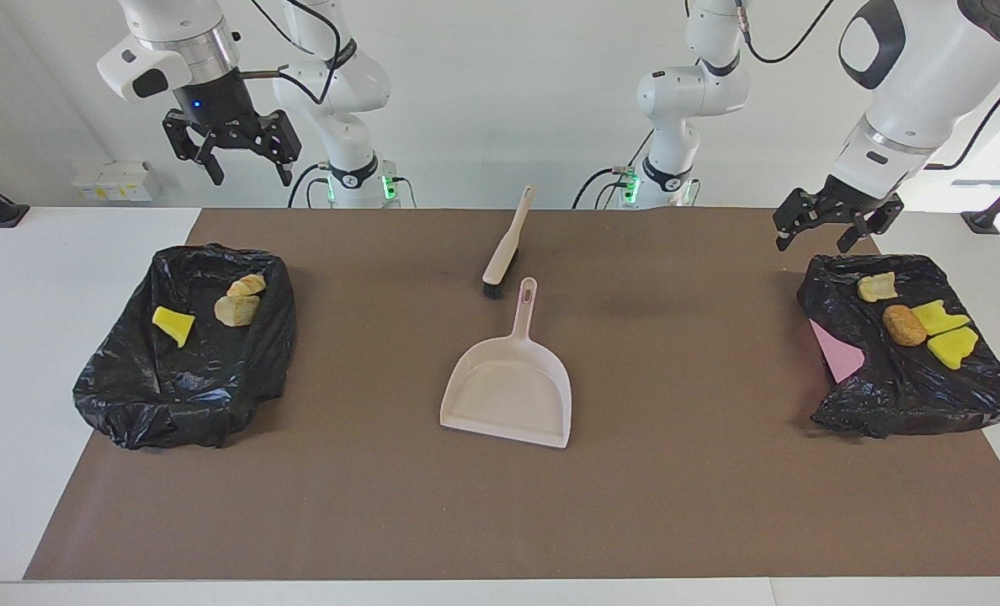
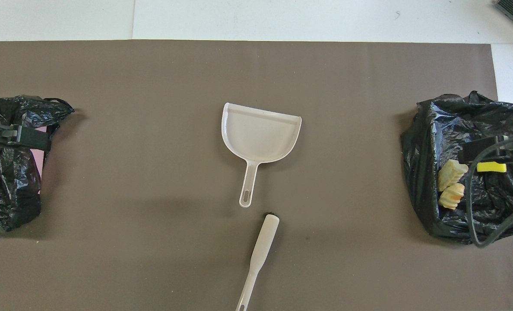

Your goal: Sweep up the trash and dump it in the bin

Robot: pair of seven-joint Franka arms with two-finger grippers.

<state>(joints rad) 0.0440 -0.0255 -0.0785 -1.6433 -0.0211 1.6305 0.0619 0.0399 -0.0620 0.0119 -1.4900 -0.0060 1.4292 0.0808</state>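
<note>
While both arms hang raised and empty-handed, the sweeping itself looks finished — every scrap of trash lies in a bin. Three pieces, one yellow chunk [image 1: 173, 325] and two tan lumps [image 1: 240, 301], rest in the black-lined bin [image 1: 182, 396] at the right arm's end of the table. Four more — two yellow chunks [image 1: 946, 333], a brown lump [image 1: 903, 325] and a pale lump [image 1: 876, 287] — rest in the black-lined bin [image 1: 904, 396] at the left arm's end, where a pink corner [image 1: 837, 355] shows through the liner.

The right gripper [image 1: 246, 172] hovers high over its bin's end of the table, fingers spread wide, holding nothing. The left gripper [image 1: 820, 236] hangs well above the robot-side edge of its bin, fingers likewise apart and empty.

The beige dustpan [image 1: 508, 396] lies flat mid-mat, bare inside, handle pointing toward the robots. The brush [image 1: 507, 244] lies just beside that handle's tip, nearer to the robots, bristles toward the pan. No scrap shows on the brown mat [image 1: 685, 488].

Judged from this layout, the step in hand is the close of the task: tools set down, trash binned. The next move seems to call for little more than drawing both arms clear to a rest pose, without snagging the loose liner under the left gripper.
</note>
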